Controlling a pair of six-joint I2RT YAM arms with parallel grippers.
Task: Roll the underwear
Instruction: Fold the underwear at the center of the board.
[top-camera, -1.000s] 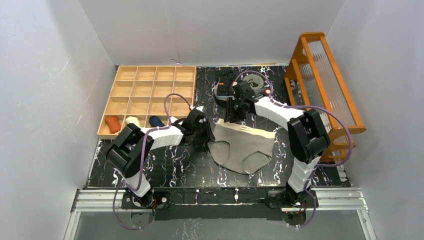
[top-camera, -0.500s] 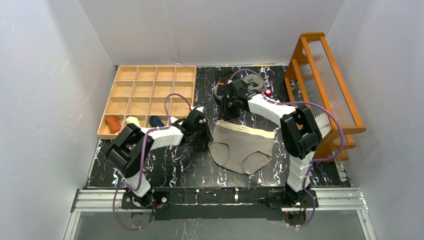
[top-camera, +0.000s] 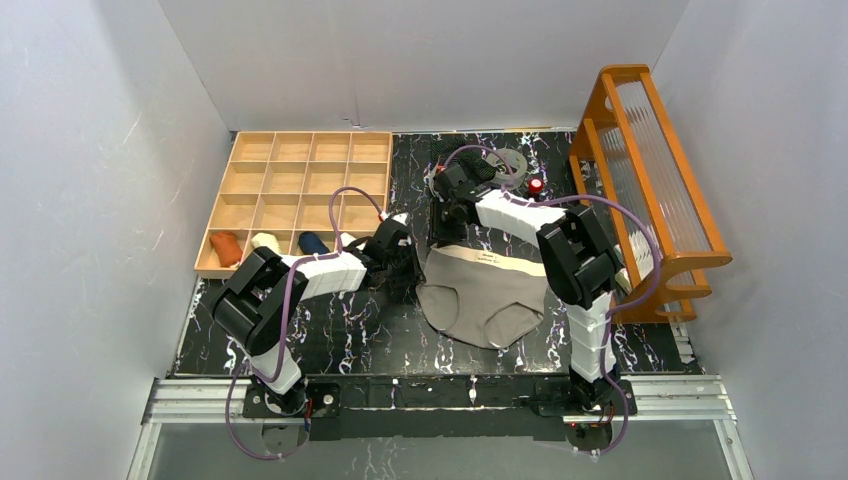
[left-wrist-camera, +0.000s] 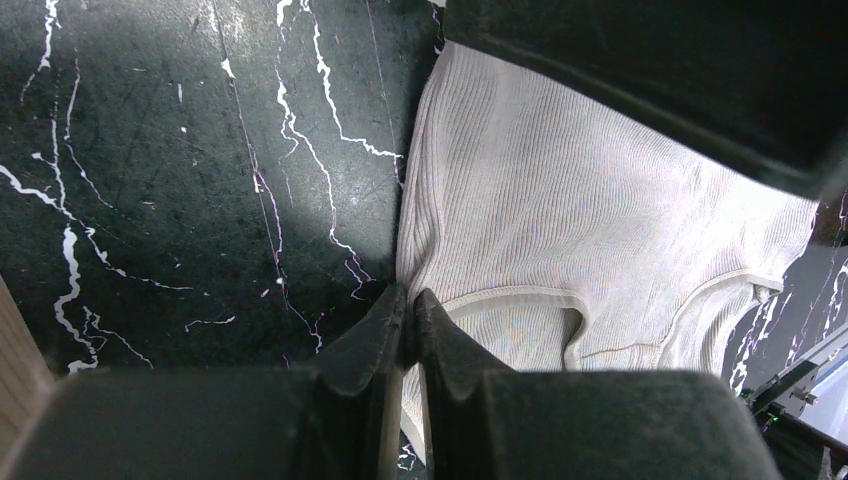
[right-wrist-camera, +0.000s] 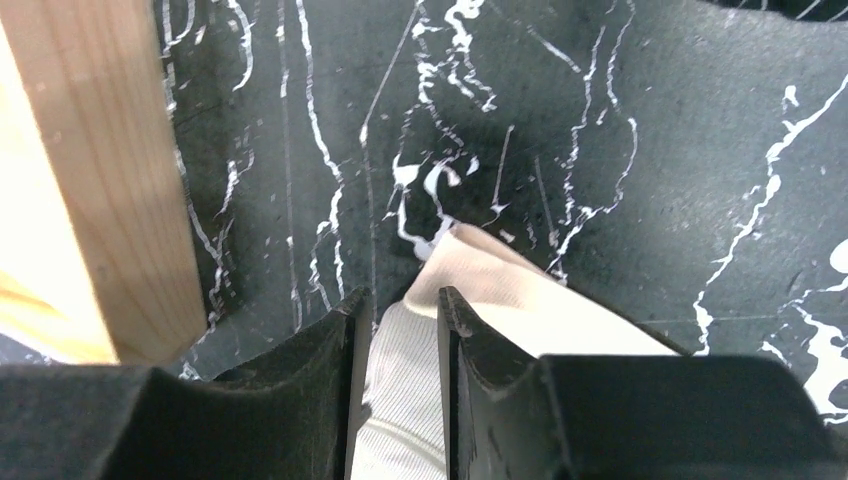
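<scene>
Ribbed beige underwear (top-camera: 485, 295) lies on the marbled black worktop (top-camera: 340, 345); the left tool (left-wrist-camera: 410, 297) pinches its side edge, while the right tool (right-wrist-camera: 395, 300), spread, straddles its waistband corner.

Corner of beige ribbed underwear (right-wrist-camera: 490, 295) is framed between parted jaws of right gripper (right-wrist-camera: 397, 303), laid on black marbled table (right-wrist-camera: 650, 150); wooden tray wall (right-wrist-camera: 90, 180) is seen at left.

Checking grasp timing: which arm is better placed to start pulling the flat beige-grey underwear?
Probably left: the left gripper looks pinched shut on the side hem of the beige-grey ribbed underwear; the right gripper only straddles its waistband corner, jaws apart.
</scene>
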